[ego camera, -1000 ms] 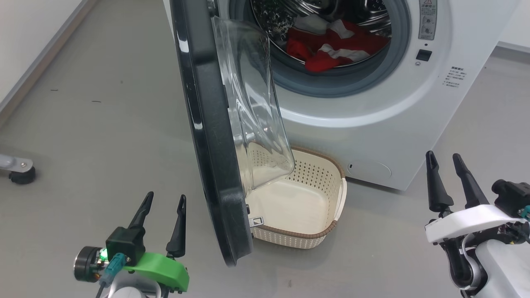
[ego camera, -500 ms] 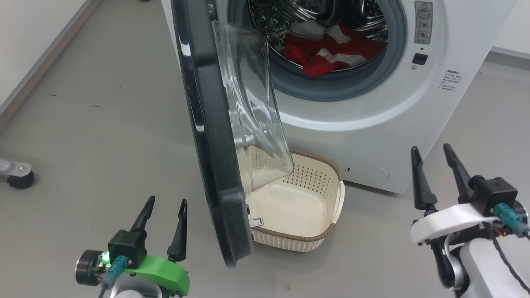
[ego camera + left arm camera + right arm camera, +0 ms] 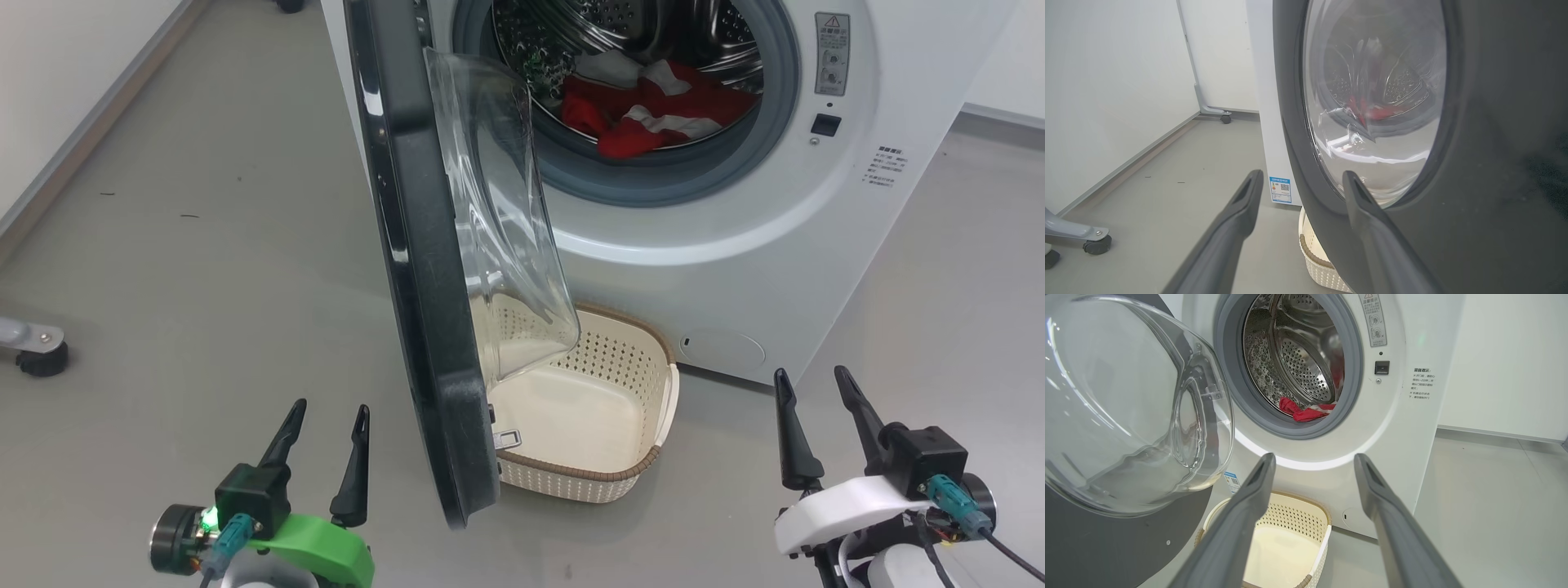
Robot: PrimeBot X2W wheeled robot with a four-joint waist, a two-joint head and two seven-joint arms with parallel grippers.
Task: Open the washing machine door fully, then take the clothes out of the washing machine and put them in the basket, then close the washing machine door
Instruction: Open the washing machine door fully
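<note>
Left gripper [image 3: 331, 404] and right gripper [image 3: 810, 371] are held spread, empty; the right was shifted toward the door [image 3: 416, 286], which stands wide open.

White washing machine [image 3: 735, 245], grey gasket [image 3: 653, 184], shiny steel drum [image 3: 629, 24]. Glossy black door [image 3: 416, 269] with clear glass. Red clothes [image 3: 653, 114] with broad white stripes. Cream basket [image 3: 620, 359], dotted with holes, brown woven-look rim.
</note>
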